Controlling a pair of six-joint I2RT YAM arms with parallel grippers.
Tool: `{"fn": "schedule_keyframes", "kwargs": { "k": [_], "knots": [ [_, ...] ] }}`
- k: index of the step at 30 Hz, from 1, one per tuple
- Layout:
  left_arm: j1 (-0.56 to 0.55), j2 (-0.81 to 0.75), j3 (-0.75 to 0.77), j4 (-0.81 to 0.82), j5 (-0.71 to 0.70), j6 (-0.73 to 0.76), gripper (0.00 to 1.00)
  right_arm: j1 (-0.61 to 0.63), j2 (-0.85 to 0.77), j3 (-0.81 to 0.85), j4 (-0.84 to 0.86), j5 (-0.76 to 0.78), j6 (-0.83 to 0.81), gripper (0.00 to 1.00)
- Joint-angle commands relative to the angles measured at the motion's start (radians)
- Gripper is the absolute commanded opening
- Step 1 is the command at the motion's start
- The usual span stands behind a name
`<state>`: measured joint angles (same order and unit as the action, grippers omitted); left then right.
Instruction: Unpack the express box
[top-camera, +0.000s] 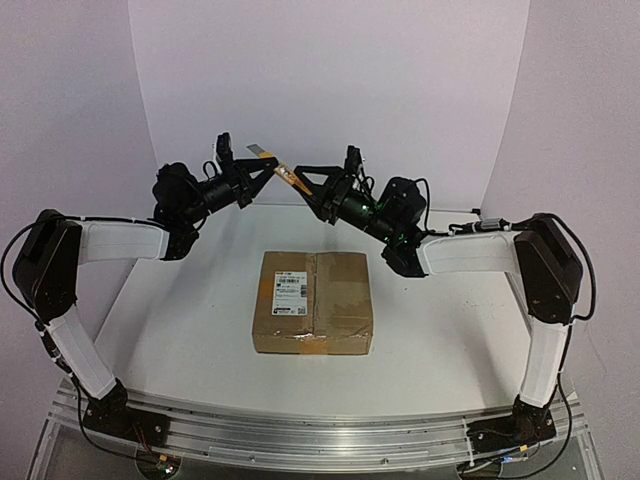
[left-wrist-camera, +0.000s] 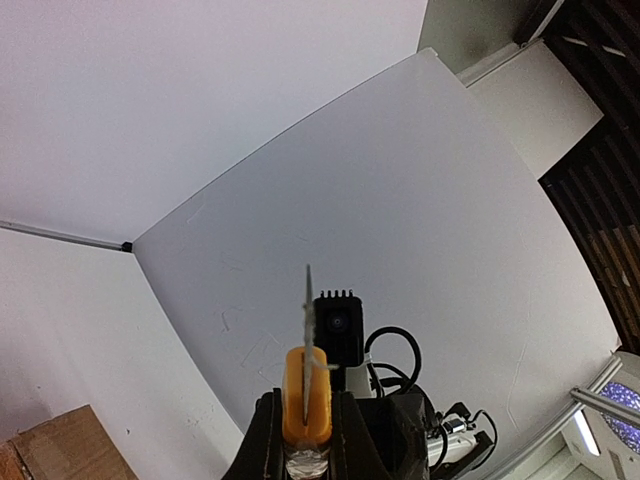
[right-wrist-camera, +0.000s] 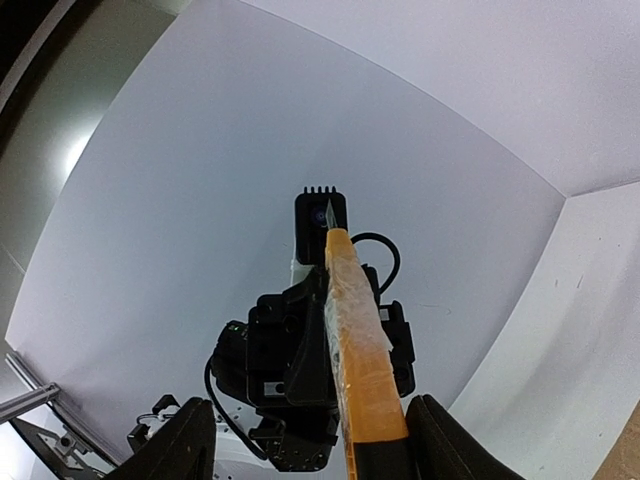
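Express box: we see the express box (top-camera: 313, 300) lying flat on the table (top-camera: 180, 330), closed and sealed. By our judgement nothing is unpacked yet.
Knife: an orange-handled knife (top-camera: 279, 171) is held in the air, above and beyond the box's far edge, bridging the two grippers.
Left gripper: the left gripper (top-camera: 266, 163) is clamped tight on the knife and carries its weight.
Right gripper: the right gripper (right-wrist-camera: 315, 425) has its jaws apart on either side of the orange handle, with a gap showing. We read no grip yet.
Why there: we judge this to be a handover, done away from the box so neither arm bumps it.
Risk: if the left lets go before the right pinches, the knife could fall onto the box.
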<state>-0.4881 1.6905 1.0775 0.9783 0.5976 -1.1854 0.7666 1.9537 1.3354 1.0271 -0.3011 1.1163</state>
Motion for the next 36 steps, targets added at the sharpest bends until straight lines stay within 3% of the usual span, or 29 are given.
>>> {"fn": "schedule_keyframes", "kwargs": {
  "k": [1, 6, 13, 18, 19, 21, 22, 23, 25, 28, 30, 33, 36],
  "knots": [
    [-0.003, -0.001, 0.017, 0.074, -0.013, -0.017, 0.0, 0.003, 0.004, -0.001, 0.004, -0.017, 0.024, 0.61],
    [-0.003, -0.004, 0.01, 0.068, -0.009, -0.013, 0.0, 0.003, 0.01, 0.011, -0.002, -0.021, 0.019, 0.42],
    [-0.009, -0.003, -0.001, 0.052, 0.004, 0.003, 0.0, 0.002, -0.002, 0.019, -0.013, -0.004, -0.001, 0.02],
    [-0.018, -0.008, -0.038, 0.029, -0.006, 0.029, 0.0, -0.005, -0.04, -0.021, -0.066, 0.021, -0.036, 0.0],
    [-0.014, -0.016, -0.054, 0.008, -0.006, 0.063, 0.05, -0.011, -0.065, -0.044, -0.1, 0.033, -0.053, 0.0],
    [0.016, -0.038, -0.091, -0.047, 0.018, 0.147, 0.4, -0.024, -0.127, -0.079, -0.198, 0.048, -0.103, 0.0],
    [0.041, -0.049, -0.114, -0.07, 0.046, 0.197, 0.52, -0.03, -0.162, -0.084, -0.286, 0.056, -0.151, 0.0],
    [0.069, -0.06, -0.135, -0.097, 0.081, 0.265, 0.61, -0.035, -0.195, -0.079, -0.413, 0.064, -0.213, 0.0],
    [0.133, -0.084, -0.151, -0.188, 0.137, 0.407, 0.69, -0.044, -0.247, -0.023, -0.679, 0.082, -0.345, 0.0],
    [0.187, -0.126, -0.122, -0.342, 0.232, 0.74, 0.71, -0.046, -0.261, 0.131, -1.094, 0.106, -0.543, 0.0],
    [0.191, -0.163, -0.091, -0.443, 0.314, 1.093, 0.69, -0.046, -0.244, 0.23, -1.334, 0.111, -0.661, 0.0],
    [0.191, -0.206, -0.033, -0.63, 0.456, 1.583, 0.7, -0.025, -0.225, 0.335, -1.549, 0.112, -0.835, 0.0],
    [0.173, -0.184, 0.115, -0.993, 0.559, 1.934, 0.71, 0.02, -0.211, 0.398, -1.632, 0.136, -1.003, 0.0]
  ]
}}
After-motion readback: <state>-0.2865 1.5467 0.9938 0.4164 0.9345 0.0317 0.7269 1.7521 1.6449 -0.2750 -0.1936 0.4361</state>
